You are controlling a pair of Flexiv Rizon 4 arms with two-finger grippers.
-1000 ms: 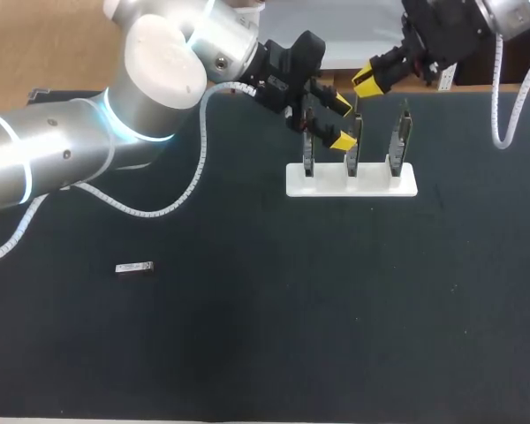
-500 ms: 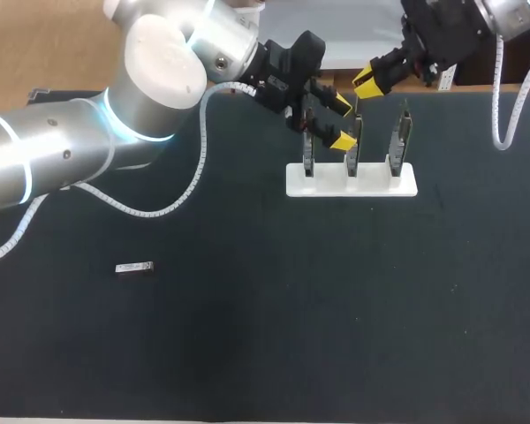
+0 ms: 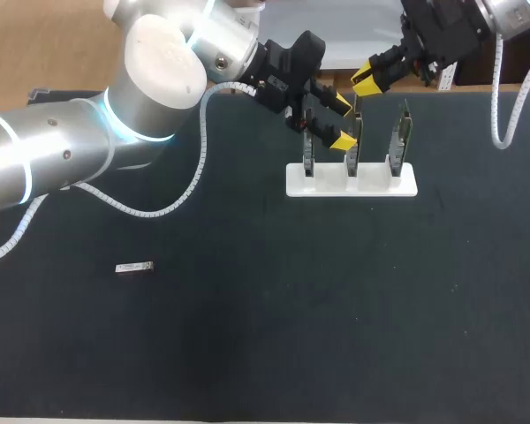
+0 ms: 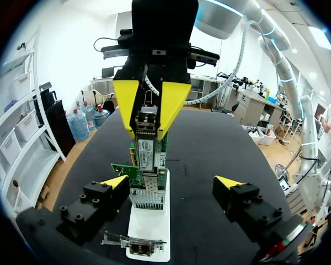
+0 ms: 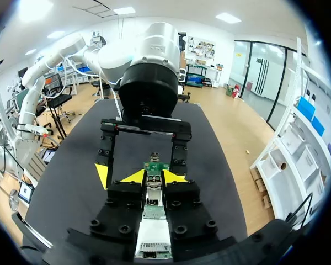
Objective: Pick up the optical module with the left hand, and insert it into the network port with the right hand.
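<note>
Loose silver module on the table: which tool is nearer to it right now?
Left. The left tool is open at the middle card in the white stand, far from the loose module; the right tool, gripping another module, hangs above that card, farther away.

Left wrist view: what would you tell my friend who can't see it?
The right gripper pinches a small optical module atop an upright green network card in a white stand. The left gripper is open, a finger on each side of the card.
</note>
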